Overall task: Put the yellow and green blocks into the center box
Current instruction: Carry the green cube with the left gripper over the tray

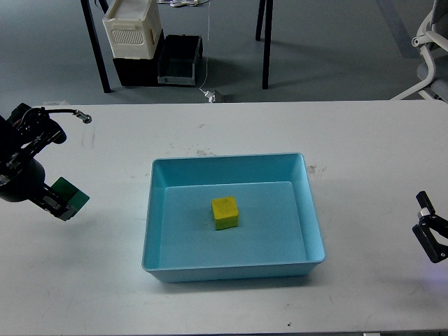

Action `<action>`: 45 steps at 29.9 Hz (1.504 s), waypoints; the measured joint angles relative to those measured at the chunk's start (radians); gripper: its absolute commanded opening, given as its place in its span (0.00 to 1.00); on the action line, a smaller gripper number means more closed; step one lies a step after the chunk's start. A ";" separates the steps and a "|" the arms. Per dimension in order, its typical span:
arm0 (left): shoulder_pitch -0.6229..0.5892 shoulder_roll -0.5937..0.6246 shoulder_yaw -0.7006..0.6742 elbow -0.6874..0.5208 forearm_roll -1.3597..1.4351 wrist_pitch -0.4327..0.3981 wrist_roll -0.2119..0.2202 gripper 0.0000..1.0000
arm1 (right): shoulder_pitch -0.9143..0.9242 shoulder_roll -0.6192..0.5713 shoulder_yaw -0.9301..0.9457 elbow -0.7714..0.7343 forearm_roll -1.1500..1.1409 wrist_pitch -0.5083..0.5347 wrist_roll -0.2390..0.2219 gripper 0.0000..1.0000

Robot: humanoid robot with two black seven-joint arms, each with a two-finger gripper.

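Yellow block (225, 212) sits mid-tray (159, 210), clear of walls.

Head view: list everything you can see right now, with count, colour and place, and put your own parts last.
light-blue tray: one, light blue, centre of the table.
yellow block: one, bright yellow, on the tray floor near its middle.
green block: one, dark green, off the tray to its left, held in the left gripper.
table: one, white, fills most of the view.
white slatted crate: one, white, on the floor beyond the table, on top of a black bin.
office chair: one, white, top right, partly cut off.
left gripper: black, left edge, shut on the green block.
right gripper: black, right edge, fingers hard to tell apart.
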 measured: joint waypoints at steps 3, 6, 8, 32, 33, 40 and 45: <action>-0.102 -0.044 -0.012 -0.065 -0.026 -0.001 -0.037 0.00 | 0.000 0.000 0.001 0.000 0.000 0.000 0.000 1.00; -0.158 -0.118 -0.044 -0.097 -0.103 -0.002 -0.061 0.00 | 0.000 0.000 -0.008 0.000 0.000 0.000 -0.001 1.00; -0.194 -0.181 -0.057 -0.110 -0.161 -0.006 -0.071 0.00 | 0.000 0.001 -0.014 0.000 0.000 0.000 -0.001 1.00; -0.115 -0.652 -0.147 0.094 -0.493 0.029 -0.115 0.00 | -0.001 0.000 -0.018 -0.008 -0.003 -0.001 -0.001 1.00; -0.104 -0.652 -0.146 0.109 -0.506 0.028 -0.115 0.00 | -0.001 0.000 -0.019 -0.008 -0.003 -0.001 -0.001 1.00; -0.041 -0.652 -0.141 0.225 -0.534 0.017 -0.114 0.01 | 0.000 0.000 -0.019 -0.011 -0.005 -0.001 -0.001 1.00; -0.008 -0.652 -0.139 0.276 -0.534 0.005 -0.114 0.02 | -0.001 0.000 -0.018 -0.011 -0.005 -0.001 -0.001 1.00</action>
